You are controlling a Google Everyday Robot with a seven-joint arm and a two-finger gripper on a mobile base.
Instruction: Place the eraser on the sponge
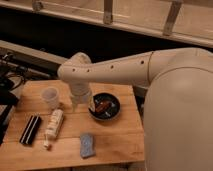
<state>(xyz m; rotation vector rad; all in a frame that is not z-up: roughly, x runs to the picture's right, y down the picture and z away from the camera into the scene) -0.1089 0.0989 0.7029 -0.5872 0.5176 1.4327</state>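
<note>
The eraser, a long black block with a pale stripe, lies on the wooden table at the front left. The blue-grey speckled sponge rests near the front edge, to the right of the eraser and apart from it. My gripper hangs from the white arm over the middle of the table, between the cup and the black bowl. It is well behind both the eraser and the sponge and holds nothing that I can see.
A cream-white tube lies between eraser and sponge. A translucent cup stands at the back left. A round black bowl with reddish-brown items sits right of the gripper. My large white body fills the right side.
</note>
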